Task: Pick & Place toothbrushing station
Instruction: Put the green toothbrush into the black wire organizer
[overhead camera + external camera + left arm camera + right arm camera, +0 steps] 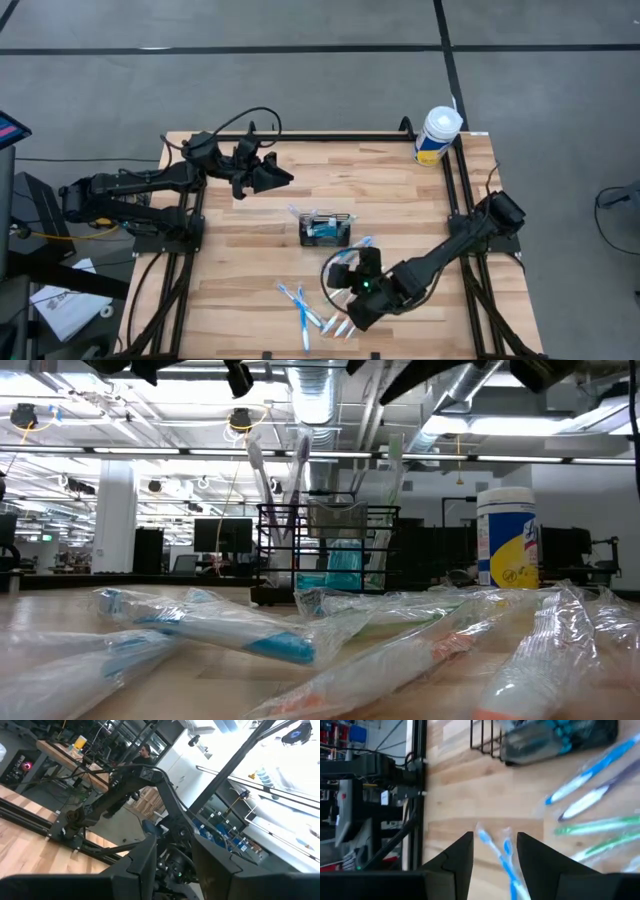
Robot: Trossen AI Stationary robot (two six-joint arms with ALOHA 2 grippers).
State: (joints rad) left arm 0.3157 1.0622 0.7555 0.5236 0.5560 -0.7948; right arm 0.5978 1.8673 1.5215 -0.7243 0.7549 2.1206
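Several wrapped toothbrushes [312, 315] lie lower centre beside my right claw [345, 277], open and empty. Beyond, mid-frame, the toothbrushing station [325, 229]: light, stiff mesh, I judge; grip its rim. Left claw [270, 175], upper left, open, empty.

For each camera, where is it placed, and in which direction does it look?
High: above, looking straight down; both arms, caddy, tub.
Low: table height, level across wrapped toothbrushes to caddy.
Left wrist: raised left tool faces the right arm.
Right wrist: open right tool over the table.
Shared: caddy.
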